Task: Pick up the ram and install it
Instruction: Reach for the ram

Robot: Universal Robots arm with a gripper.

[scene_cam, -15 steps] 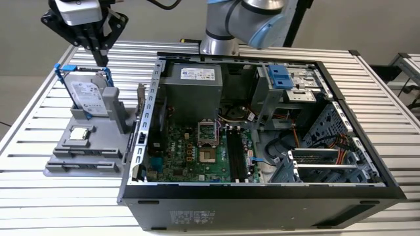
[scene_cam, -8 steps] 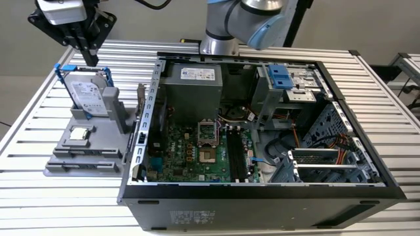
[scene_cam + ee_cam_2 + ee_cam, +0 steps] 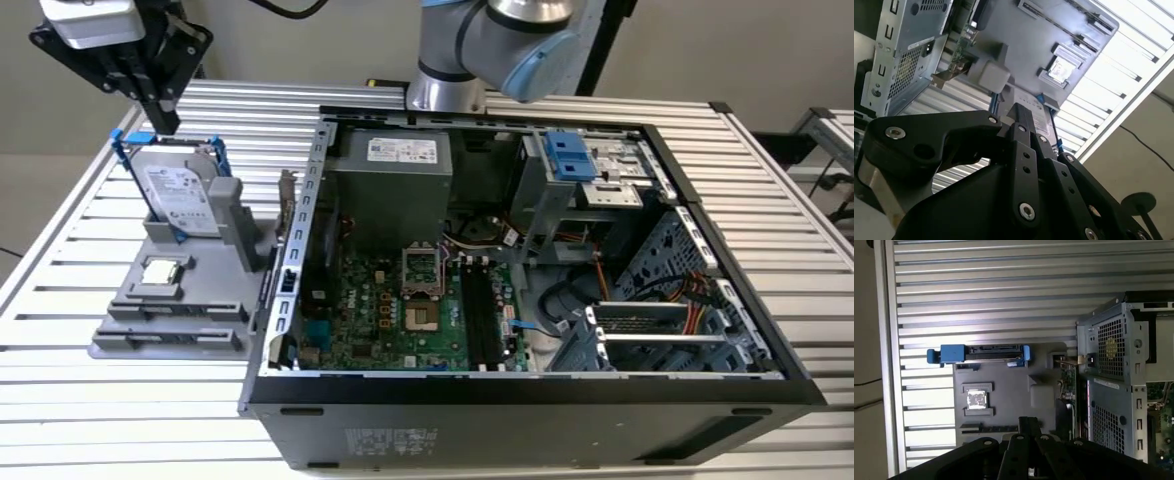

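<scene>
The work is barely begun: the gripper [image 3: 163, 120] hangs at the exterior view's upper left above the hard drive [image 3: 176, 195], jaws closed on nothing, while what looks like an expansion card [image 3: 286, 205] stands on edge beside the grey holder [image 3: 160, 330], the memory slots [image 3: 487, 305] bare

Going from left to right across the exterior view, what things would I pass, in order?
Hard drive in its blue frame → expansion card standing on edge → motherboard → blue plastic bracket inside the case.
</scene>
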